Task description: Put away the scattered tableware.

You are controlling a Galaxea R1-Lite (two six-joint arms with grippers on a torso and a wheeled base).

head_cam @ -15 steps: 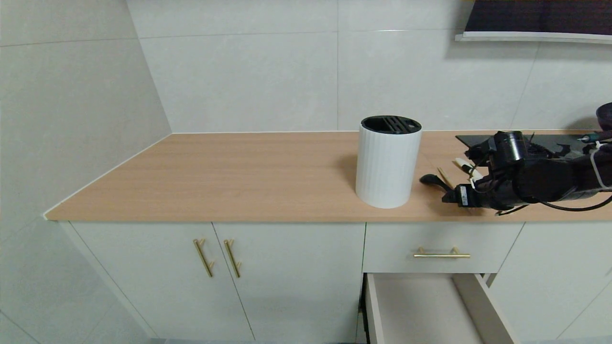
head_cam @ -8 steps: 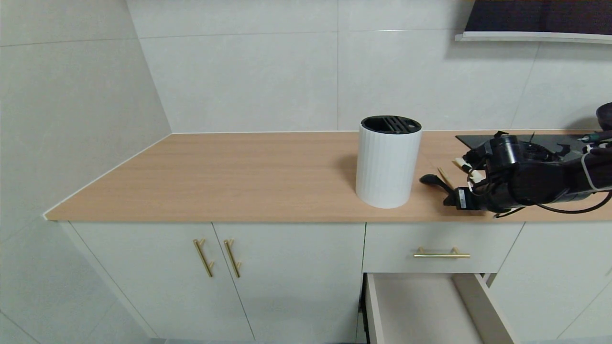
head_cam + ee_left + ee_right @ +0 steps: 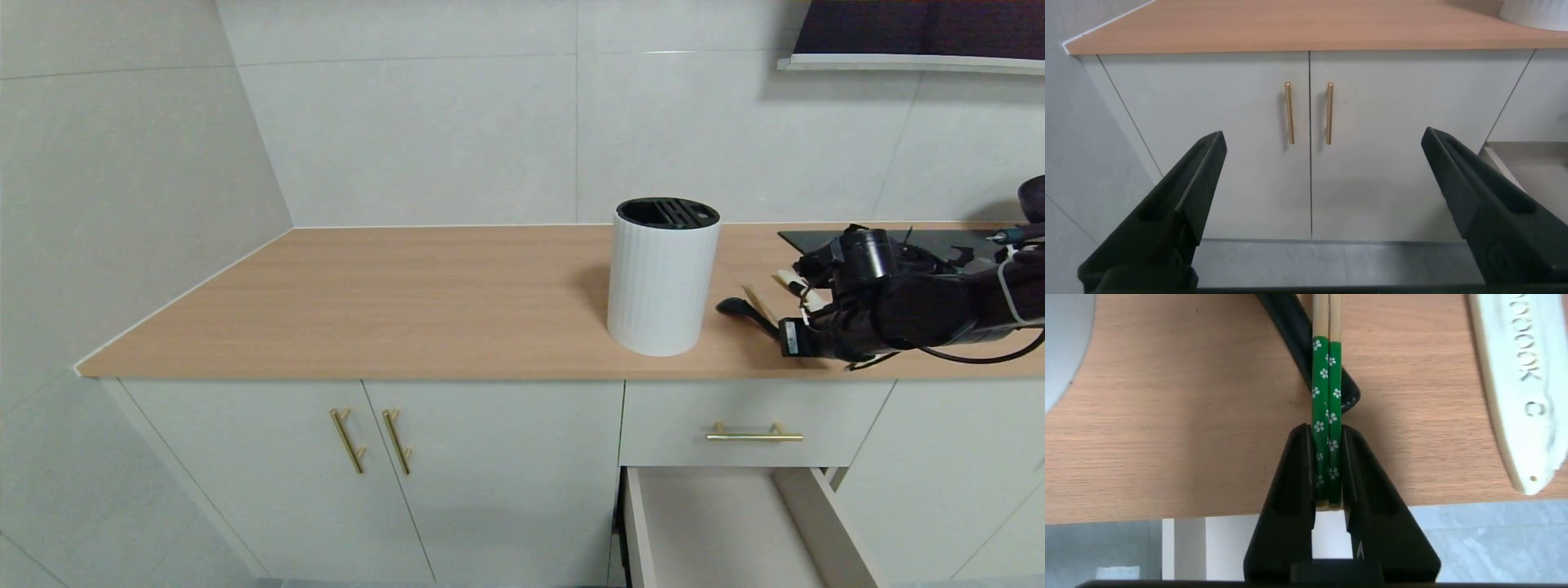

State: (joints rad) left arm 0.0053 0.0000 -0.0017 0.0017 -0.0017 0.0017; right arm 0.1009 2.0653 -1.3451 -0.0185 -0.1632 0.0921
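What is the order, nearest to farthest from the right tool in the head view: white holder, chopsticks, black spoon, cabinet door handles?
1. chopsticks, held in the right tool.
2. black spoon, just beside it.
3. white holder, further left.
4. cabinet door handles, far left, lower down.

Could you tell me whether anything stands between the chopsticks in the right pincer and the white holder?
Only a black spoon lies between chopsticks and holder, its handle under the chopsticks; the right pincer is shut on them. Nothing visible blocks the holder's top.

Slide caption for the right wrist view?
Right gripper clamps green-tipped chopsticks lying over a black utensil handle on the counter.
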